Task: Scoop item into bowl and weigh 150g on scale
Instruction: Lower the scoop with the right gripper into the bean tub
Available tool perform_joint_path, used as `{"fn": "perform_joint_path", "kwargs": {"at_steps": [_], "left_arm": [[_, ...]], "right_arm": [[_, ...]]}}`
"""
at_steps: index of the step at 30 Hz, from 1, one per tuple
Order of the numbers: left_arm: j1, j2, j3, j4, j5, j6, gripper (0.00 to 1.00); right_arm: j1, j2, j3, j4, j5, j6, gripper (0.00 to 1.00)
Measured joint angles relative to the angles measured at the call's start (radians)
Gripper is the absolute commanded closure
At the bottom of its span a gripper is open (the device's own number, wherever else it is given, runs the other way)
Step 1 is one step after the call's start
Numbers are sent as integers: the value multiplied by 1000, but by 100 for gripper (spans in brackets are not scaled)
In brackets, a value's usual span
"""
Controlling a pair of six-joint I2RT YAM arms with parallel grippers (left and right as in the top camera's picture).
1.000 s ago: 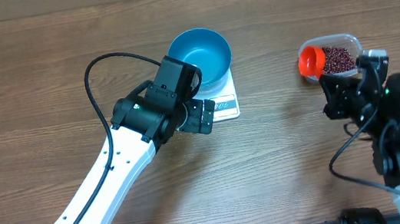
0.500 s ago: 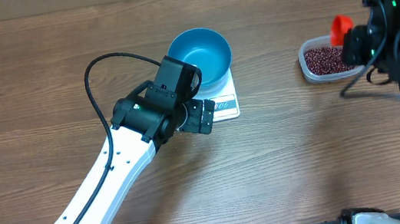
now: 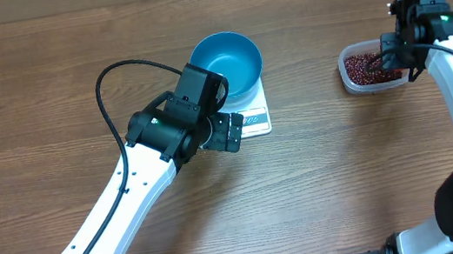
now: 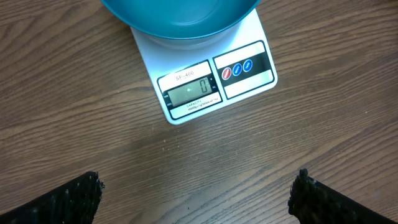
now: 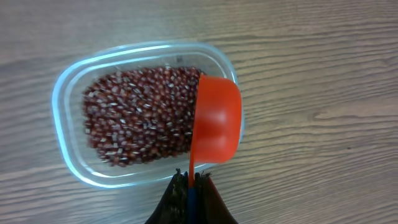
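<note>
The blue bowl (image 3: 227,64) stands on the white scale (image 3: 257,123); the left wrist view shows the bowl's rim (image 4: 180,18) and the scale's display (image 4: 191,92). My left gripper (image 3: 227,133) (image 4: 199,193) hovers open just in front of the scale, holding nothing. My right gripper (image 3: 400,44) (image 5: 191,180) is shut on the handle of a red scoop (image 5: 214,118). The scoop hangs over the right end of the clear tub (image 5: 65,99) (image 3: 348,80), its rounded back toward the camera. The tub holds the beans (image 5: 137,121) (image 3: 368,66). In the overhead view the arm hides the scoop.
A black cable (image 3: 106,77) loops up from the left arm to the left of the bowl. The wooden table (image 3: 338,174) runs to a back edge near the top of the overhead view.
The right arm swung from the front right up to the far side of the tub. The scoop went from the tub's left rim to its right end. The left arm stayed still.
</note>
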Motion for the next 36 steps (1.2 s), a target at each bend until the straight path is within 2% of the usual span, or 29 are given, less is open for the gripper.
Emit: {"fn": "perform_joint_path", "kwargs": {"at_steps": [11, 36], "left_arm": [[0, 0, 0, 0, 0, 0, 1], [0, 0, 0, 0, 0, 0, 1]], "right_arm": [[0, 56, 0, 41, -9, -66, 97], [0, 119, 0, 48, -120, -93, 96]]}}
